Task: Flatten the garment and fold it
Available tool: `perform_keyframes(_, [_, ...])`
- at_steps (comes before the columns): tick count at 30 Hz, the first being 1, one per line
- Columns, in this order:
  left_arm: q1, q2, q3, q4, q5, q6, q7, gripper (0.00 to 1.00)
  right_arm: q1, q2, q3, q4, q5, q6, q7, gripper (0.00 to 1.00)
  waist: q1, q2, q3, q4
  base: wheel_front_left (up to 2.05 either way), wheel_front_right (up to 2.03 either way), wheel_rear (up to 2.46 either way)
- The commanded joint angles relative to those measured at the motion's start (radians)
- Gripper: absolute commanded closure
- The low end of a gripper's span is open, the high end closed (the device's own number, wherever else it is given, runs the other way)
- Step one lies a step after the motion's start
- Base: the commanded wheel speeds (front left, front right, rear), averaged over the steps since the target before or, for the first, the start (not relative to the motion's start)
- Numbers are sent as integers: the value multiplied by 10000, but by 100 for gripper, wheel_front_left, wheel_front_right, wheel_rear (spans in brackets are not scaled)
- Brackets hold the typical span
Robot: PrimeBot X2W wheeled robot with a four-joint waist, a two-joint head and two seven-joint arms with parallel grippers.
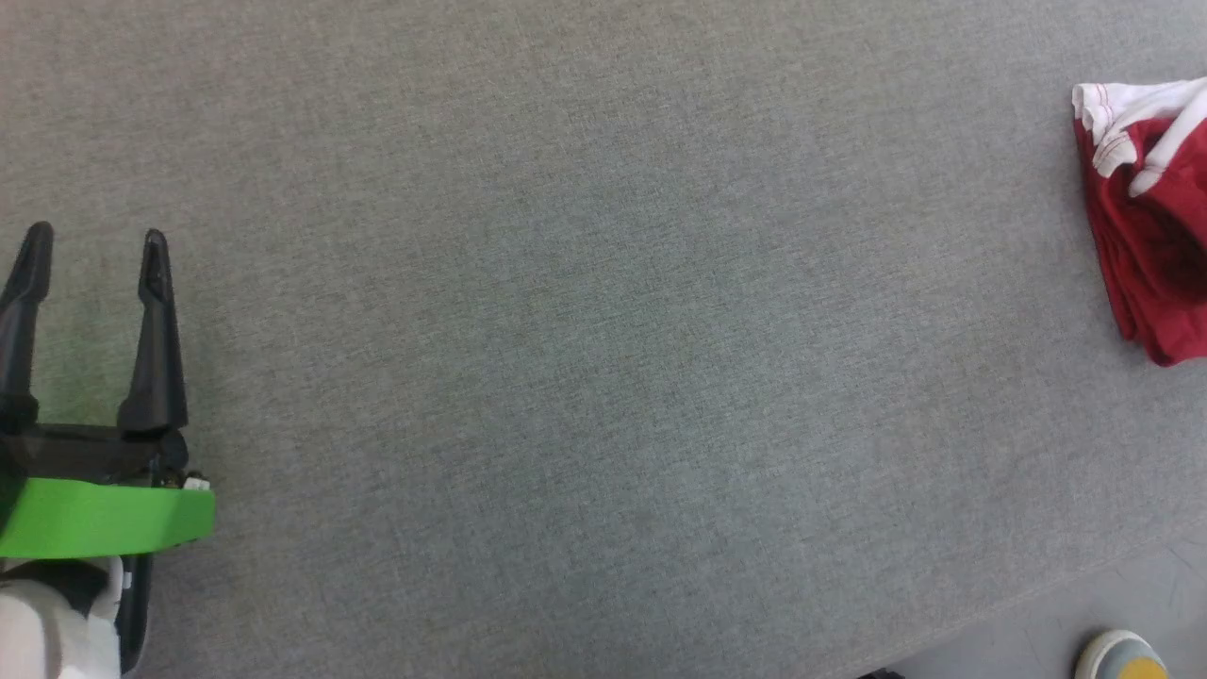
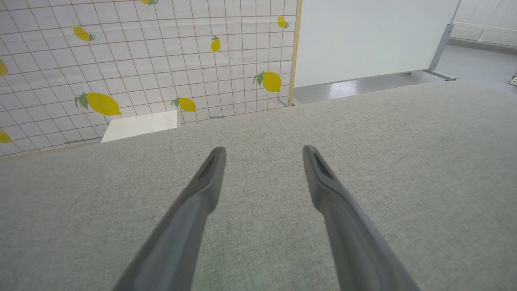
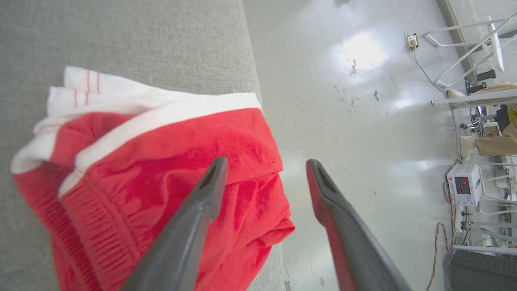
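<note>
the red shorts lie bunched at the far right of the grey worktop, white trim on top, one corner hanging over the edge above the floor. the right pincer hovers over them, spread, pinching nothing: one finger above the cloth, the other above the floor. the left pincer is spread too, low over bare worktop, well apart from the shorts.

The table offers open passage; the garment (bunched) blocks its right edge.
</note>
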Motion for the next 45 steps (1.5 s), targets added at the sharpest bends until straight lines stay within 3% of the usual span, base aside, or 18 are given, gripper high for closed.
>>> perform_keyframes(1, [-39,2,-69,100,-102,28,-101,0,-212,-36,-152,-197,31,-19,-184,0,-2,-1,-288,128,0,0,0])
perform_keyframes(8, [-60,-404,-333,889,-200,151,-601,0,-622,-65,-236,-1489,1073,-19,-1624,0,-2,-1,-1545,529,0,0,0])
perform_keyframes(12, [4,-721,-404,1446,-264,337,-897,0,-778,599,-3,-2511,1838,-19,-2652,0,-2,-1,-2385,825,0,0,0])
perform_keyframes(15, [60,-959,-459,1820,-307,464,-1113,0,-588,1455,354,-3420,2249,-19,-3207,0,-2,-1,-3004,1119,0,0,0])
perform_keyframes(22, [95,-1353,-708,2469,-370,547,-1377,0,712,3229,858,-4430,2310,-19,-4300,0,-2,-1,-3918,1936,0,0,0])
perform_keyframes(25, [60,-1458,-762,2744,-416,579,-1428,0,1342,3967,834,-4496,2259,-19,-4876,0,-2,-1,-4157,2295,0,0,0])
perform_keyframes(30, [-153,-1559,-788,3237,-465,671,-1478,0,2287,4585,417,-4064,1886,-19,-5736,0,-2,-1,-4416,2786,0,0,0])
perform_keyframes(38, [-382,-1807,-836,4041,-611,795,-1555,0,3649,4691,485,-3108,2088,-19,-7163,0,-2,-1,-4808,3391,0,0,0])
perform_keyframes(45, [-435,-1915,-880,4709,-589,926,-1609,0,4623,4693,828,-2714,2218,-19,-7575,0,-2,-1,-4948,3458,0,0,0])
